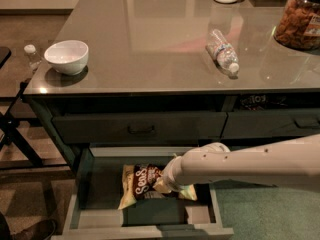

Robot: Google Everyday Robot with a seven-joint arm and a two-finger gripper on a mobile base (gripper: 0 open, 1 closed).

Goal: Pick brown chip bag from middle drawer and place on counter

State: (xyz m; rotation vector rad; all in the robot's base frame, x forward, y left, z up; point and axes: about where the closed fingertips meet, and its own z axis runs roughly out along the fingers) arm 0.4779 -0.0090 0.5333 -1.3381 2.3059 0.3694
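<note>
The brown chip bag [141, 183] with pale yellow ends and white "Sea Salt" script is held up off the floor of the open middle drawer [100, 219], near its centre. My white arm reaches in from the right, and the gripper [167, 183] sits at the bag's middle, down in the drawer, hidden behind the wrist. The glossy grey-brown counter [150, 39] lies above the drawer.
A white bowl [66, 56] stands at the counter's left front. A clear plastic water bottle [223, 51] lies on its side at the right. A jar of snacks [299, 19] stands at the far right. The closed handled drawer [140, 128] is above the open one. A dark stand [15, 134] is at left.
</note>
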